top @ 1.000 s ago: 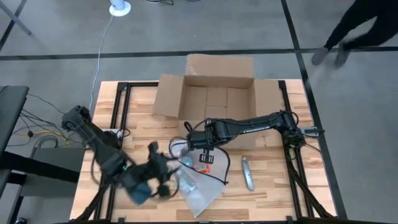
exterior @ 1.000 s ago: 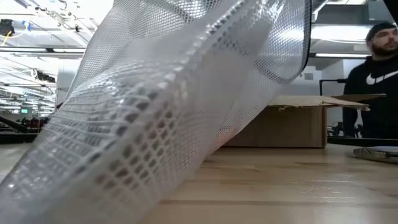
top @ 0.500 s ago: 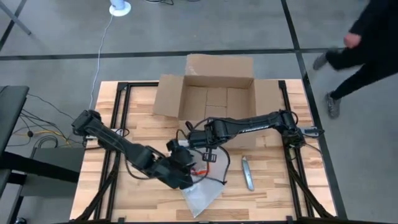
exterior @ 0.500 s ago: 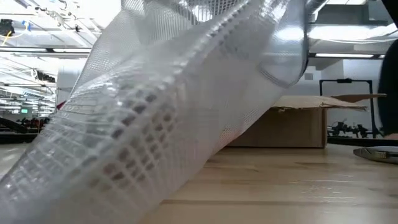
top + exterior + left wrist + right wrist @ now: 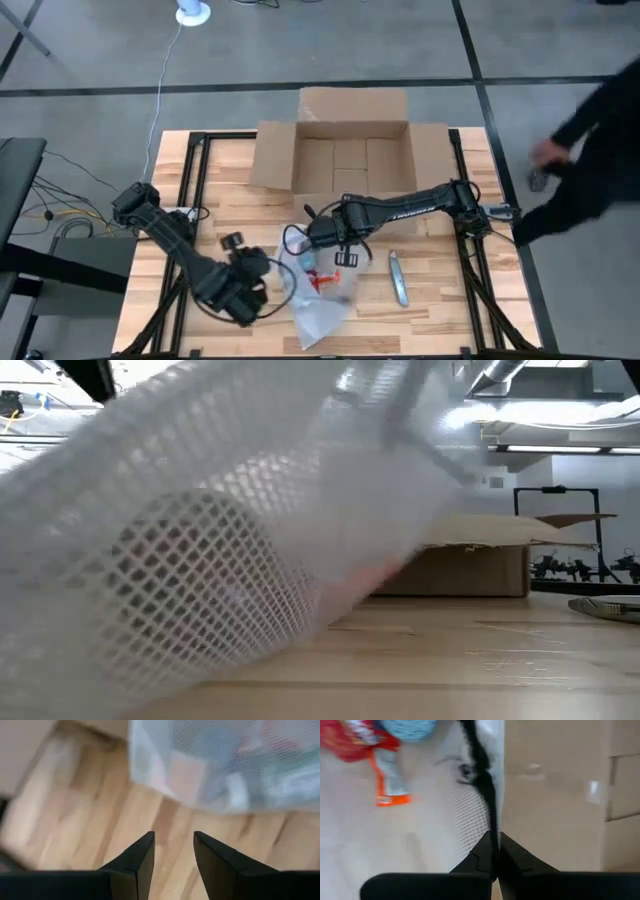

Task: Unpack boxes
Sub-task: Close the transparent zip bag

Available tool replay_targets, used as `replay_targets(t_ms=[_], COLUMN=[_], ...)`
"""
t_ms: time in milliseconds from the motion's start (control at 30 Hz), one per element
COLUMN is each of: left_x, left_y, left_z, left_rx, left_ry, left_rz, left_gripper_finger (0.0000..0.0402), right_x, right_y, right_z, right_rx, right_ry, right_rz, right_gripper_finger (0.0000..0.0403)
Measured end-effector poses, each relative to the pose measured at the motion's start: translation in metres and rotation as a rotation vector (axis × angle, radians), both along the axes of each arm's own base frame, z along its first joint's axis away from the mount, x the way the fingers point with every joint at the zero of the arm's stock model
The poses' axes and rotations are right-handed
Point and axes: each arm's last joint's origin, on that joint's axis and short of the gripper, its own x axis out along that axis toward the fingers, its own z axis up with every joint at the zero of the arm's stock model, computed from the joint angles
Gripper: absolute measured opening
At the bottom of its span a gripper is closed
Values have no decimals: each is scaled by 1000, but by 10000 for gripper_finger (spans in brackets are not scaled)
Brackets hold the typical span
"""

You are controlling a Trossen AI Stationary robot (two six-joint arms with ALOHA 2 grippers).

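Sitting at the far middle of the light wooden slatted table (image 5: 440, 300), the brown corrugated cardboard box (image 5: 350, 160) had all its flaps folded outward and its inside showed only bare cardboard. From table height its side wall (image 5: 470, 568) appeared beyond the bag, with one flap jutting to the right.

Just near of the box, the right gripper (image 5: 315, 232) reached in from the right side of the table, its two dark fingers pressed together on the black-trimmed edge of a clear mesh-reinforced plastic zip bag (image 5: 318, 295). The right wrist camera showed that edge (image 5: 482, 780) pinched between the fingertips, with a red-and-orange packet (image 5: 372, 767) and something pale blue, too blurred to identify, inside the bag. The bag spread toward the near edge of the table, and its white netting (image 5: 200, 580) filled most of the low camera's picture.

To the left of the bag, the left gripper (image 5: 243, 283) hovered over the near left part of the table, its fingers (image 5: 141, 857) apart with nothing between them, pointing toward the bag's edge.

A slim grey metallic tool (image 5: 399, 277), perhaps a box cutter, lay on the wood to the right of the bag. A person in dark clothing (image 5: 590, 150) stood on the grey floor beyond the table's right side.
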Motion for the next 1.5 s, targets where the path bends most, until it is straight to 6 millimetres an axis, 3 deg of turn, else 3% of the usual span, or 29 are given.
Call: replay_targets(t_ms=[233,567,700,867,1067,1200,1300,1500], left_x=[-8,5,3,1,-3,-5,-6,-7], left_y=[6,-25,-26,-29,-33,-36,-41,-52], left_z=[13,18,17,18,18,18,19,22], left_rx=[12,-125,-132,-144,-144,-159,-177,-233], left_ry=[-81,-229,-239,-255,-268,-280,-302,-356], left_rz=[26,-224,-197,-190,-197,-191,-204,-234], left_gripper_finger=[122,122,122,122,122,122,122,122], right_x=[0,15,23,30,10,-8,-21,-48], right_y=[31,49,54,45,33,40,56,111], right_z=[0,5,9,17,52,55,47,28], right_rx=[85,208,306,345,307,246,205,167], right_ry=[-74,-253,-329,-377,-277,-166,-73,-6], right_rz=[29,41,92,167,240,215,206,235], right_gripper_finger=[0,8,48,120,173,179,176,166])
